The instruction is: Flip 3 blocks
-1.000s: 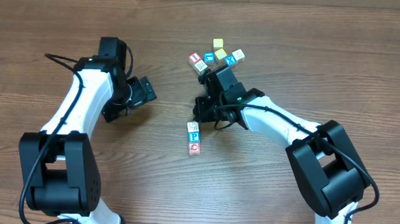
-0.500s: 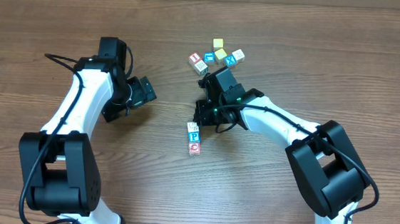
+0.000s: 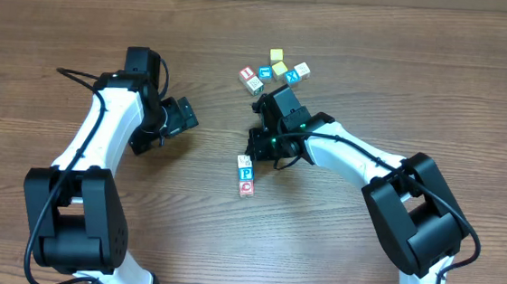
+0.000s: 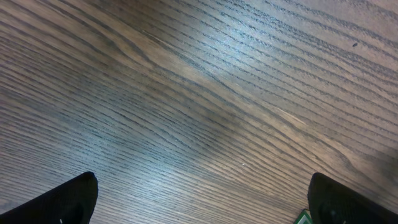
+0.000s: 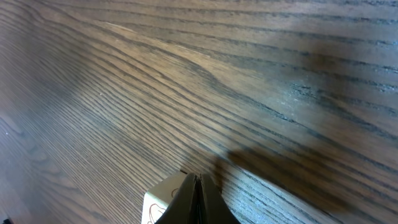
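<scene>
Three blocks (image 3: 245, 173) lie in a touching row on the tabletop (image 3: 377, 70), just beside the right hand (image 3: 253, 148), on its near side. A cluster of cubes (image 3: 275, 70) lies on its far side. The left hand (image 3: 186, 116) stands well apart.

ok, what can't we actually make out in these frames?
Overhead: right end effector tips hidden under its own wrist; contact with the pale block can't be told.
Right wrist: that block is cut off by the bottom edge and partly behind the shut fingers; markings unreadable.
Left wrist: a green corner at the bottom edge, cut off; unidentifiable.
</scene>
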You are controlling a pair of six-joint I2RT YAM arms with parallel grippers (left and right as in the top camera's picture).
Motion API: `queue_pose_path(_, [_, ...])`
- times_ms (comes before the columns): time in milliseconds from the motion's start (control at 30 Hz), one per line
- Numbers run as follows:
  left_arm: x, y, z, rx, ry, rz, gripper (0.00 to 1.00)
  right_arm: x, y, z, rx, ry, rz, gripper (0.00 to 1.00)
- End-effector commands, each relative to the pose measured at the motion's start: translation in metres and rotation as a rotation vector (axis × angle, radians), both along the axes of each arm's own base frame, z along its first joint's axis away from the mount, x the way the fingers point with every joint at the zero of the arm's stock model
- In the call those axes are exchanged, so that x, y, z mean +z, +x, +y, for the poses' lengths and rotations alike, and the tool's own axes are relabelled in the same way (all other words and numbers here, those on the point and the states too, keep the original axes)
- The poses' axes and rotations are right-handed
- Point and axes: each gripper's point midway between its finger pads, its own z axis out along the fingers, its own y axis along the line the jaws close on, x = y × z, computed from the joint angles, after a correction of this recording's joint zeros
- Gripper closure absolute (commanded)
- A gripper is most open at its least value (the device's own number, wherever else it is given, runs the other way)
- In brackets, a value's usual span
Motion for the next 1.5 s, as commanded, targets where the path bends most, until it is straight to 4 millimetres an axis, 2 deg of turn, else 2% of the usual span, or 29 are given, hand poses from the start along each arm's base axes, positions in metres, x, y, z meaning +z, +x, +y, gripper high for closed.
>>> queue_pose_path(0, [0.007, 0.005, 0.0, -0.006, 0.004, -0.023, 0.0, 0.009, 0.004, 0.004, 0.026, 0.014, -0.029, 0.96])
queue_pose_path(167, [0.007, 0.005, 0.0, -0.006, 0.004, -0.025, 0.0, 0.013, 0.004, 0.002, 0.022, 0.009, -0.037, 0.96])
queue_pose_path(367, [0.007, 0.005, 0.0, -0.006, 0.005, -0.026, 0.0, 0.033, 0.013, -0.002, -0.004, 0.0, -0.105, 0.96])
queue_pose_path(500, [0.007, 0.005, 0.0, -0.006, 0.005, -0.026, 0.0, 0.06, 0.018, -0.003, -0.019, 0.016, -0.164, 0.96])
queue_pose_path(600, [0.007, 0.005, 0.0, -0.006, 0.005, -0.026, 0.0, 0.081, 0.014, -0.006, -0.026, 0.032, -0.179, 0.96])
queue_pose_path(667, [0.007, 0.005, 0.0, -0.006, 0.005, -0.026, 0.0, 0.088, 0.01, -0.01, -0.034, 0.026, -0.17, 0.96])
queue_pose_path(800, [0.007, 0.005, 0.0, -0.006, 0.005, -0.026, 0.0, 0.076, -0.005, -0.024, -0.132, -0.025, -0.04, 0.96])
queue_pose_path(900, [0.007, 0.005, 0.0, -0.006, 0.005, -0.026, 0.0, 0.057, -0.016, -0.04, -0.227, -0.11, 0.05, 0.96])
queue_pose_path(1033, [0.007, 0.005, 0.0, -0.006, 0.005, -0.026, 0.0, 0.027, -0.03, -0.055, -0.323, -0.21, 0.084, 0.96])
queue_pose_path(1100, [0.007, 0.005, 0.0, -0.006, 0.005, -0.026, 0.0, 0.017, -0.035, -0.054, -0.339, -0.22, 0.078, 0.96])
queue_pose_path(1167, [0.007, 0.005, 0.0, -0.006, 0.005, -0.026, 0.0, 0.012, -0.035, -0.049, -0.334, -0.198, 0.058, 0.96])
queue_pose_path(1333, [0.007, 0.005, 0.0, -0.006, 0.005, -0.026, 0.0, 0.001, -0.036, -0.054, -0.409, -0.22, 0.045, 0.96])
queue_pose_path(1467, [0.007, 0.005, 0.0, -0.006, 0.005, -0.026, 0.0, -0.005, -0.041, -0.049, -0.415, -0.207, 0.046, 0.96])
